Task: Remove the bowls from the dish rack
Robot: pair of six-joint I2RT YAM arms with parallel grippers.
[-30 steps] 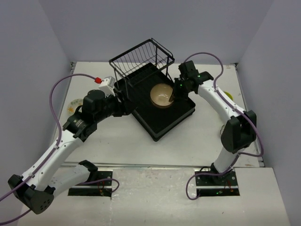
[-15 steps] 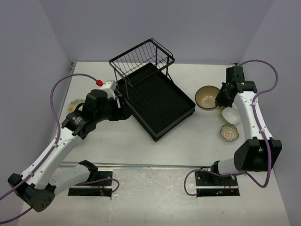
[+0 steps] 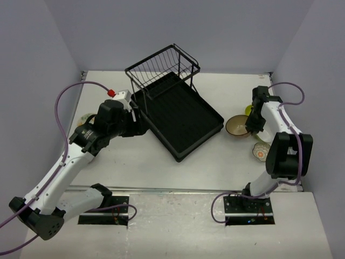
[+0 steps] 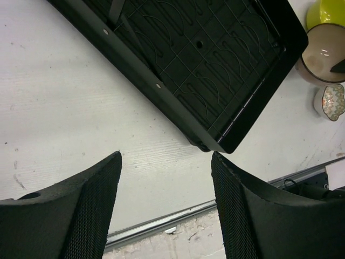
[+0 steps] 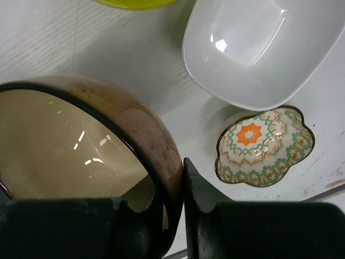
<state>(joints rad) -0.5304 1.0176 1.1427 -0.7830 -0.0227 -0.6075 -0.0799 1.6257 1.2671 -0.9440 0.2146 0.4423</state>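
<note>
The dish rack (image 3: 183,118) is a black tray with a wire basket (image 3: 161,67) at its far end, and no bowl shows in it. My right gripper (image 3: 251,127) is shut on the rim of the tan-brown bowl (image 3: 236,126), just right of the rack. In the right wrist view one finger is inside the tan bowl (image 5: 81,145) and the other outside, with the gripper (image 5: 168,181) pinching the wall. My left gripper (image 4: 164,162) is open over bare table beside the rack's (image 4: 215,65) left edge, with nothing in it.
Beside the held bowl lie a white bowl (image 5: 253,48), a small orange-and-green patterned bowl (image 5: 264,145) (image 3: 261,152) and a lime-green bowl (image 5: 135,2) (image 3: 248,110). Another light bowl (image 3: 83,120) shows partly behind the left arm. The table's front rail (image 4: 161,226) is below the left fingers.
The right arm lifted the tan-brown bowl out of the rack and carried it right, then down beside the other bowls. The left gripper's jaws widened slightly and the arm shifted little.
</note>
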